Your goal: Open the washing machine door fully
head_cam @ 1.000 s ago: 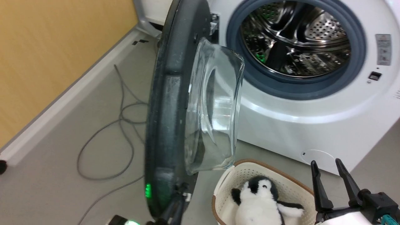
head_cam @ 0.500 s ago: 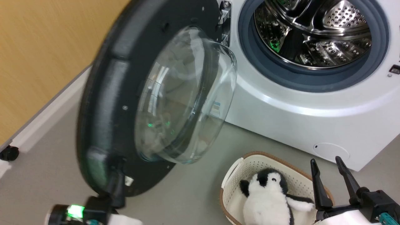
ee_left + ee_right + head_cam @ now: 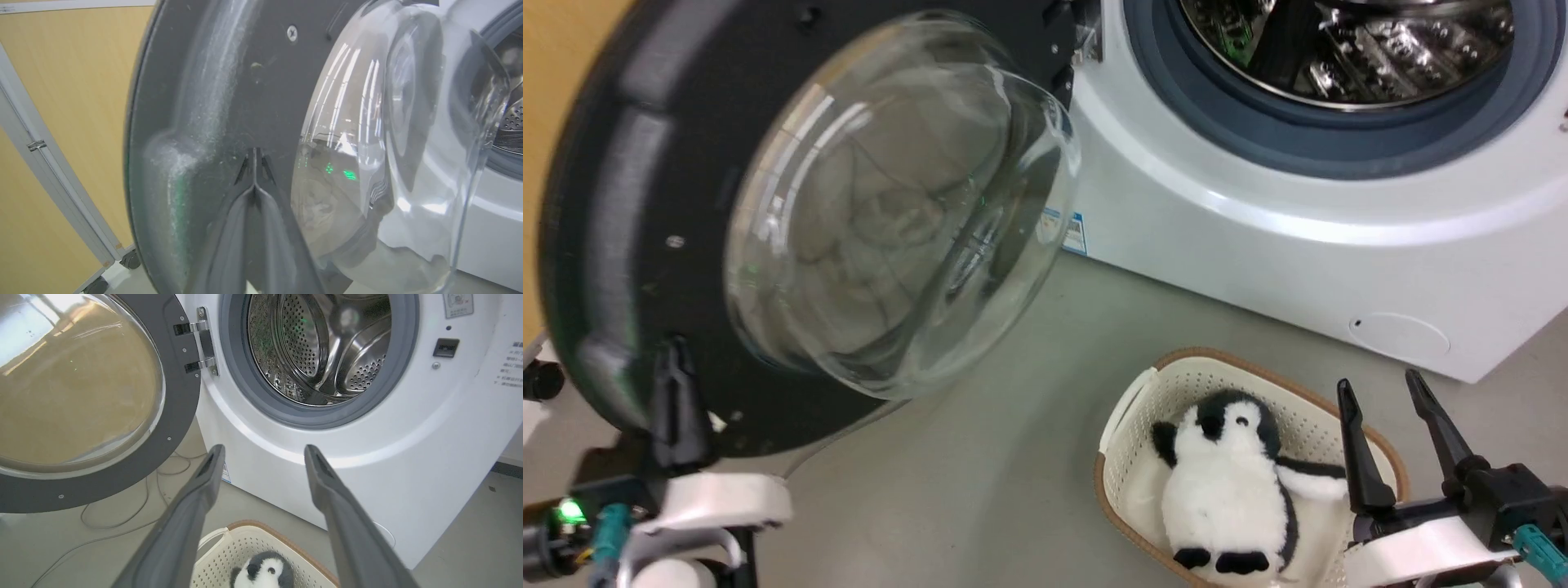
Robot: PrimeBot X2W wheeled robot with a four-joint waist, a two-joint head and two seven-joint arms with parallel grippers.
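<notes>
The washing machine door point(image 3: 621, 204), a black disc with a bulging glass bowl point(image 3: 890, 204), stands swung wide to the left of the white washing machine point(image 3: 1298, 245). My left gripper point(image 3: 674, 359) is shut, its tips pressed against the door's inner face near the lower rim. The left wrist view has the closed fingertips point(image 3: 254, 153) against the dark door point(image 3: 245, 81) beside the glass bowl point(image 3: 388, 143). My right gripper point(image 3: 1378, 380) hangs open and holds nothing at the lower right. In its wrist view the right gripper point(image 3: 263, 451) faces the machine point(image 3: 408, 457), the steel drum point(image 3: 318, 347) and the door point(image 3: 179, 396).
A cream basket point(image 3: 1127, 408) holding a penguin plush point(image 3: 1233, 482) sits on the floor in front of the machine, just left of my right gripper. Grey cables point(image 3: 122, 514) lie on the floor under the door. A yellow panel point(image 3: 61, 122) on castors point(image 3: 130, 259) stands behind the door.
The door has swung from nearly edge-on to wide open leftward, with my shut left gripper staying against it. The head view has shifted. The right gripper has moved down a little.
</notes>
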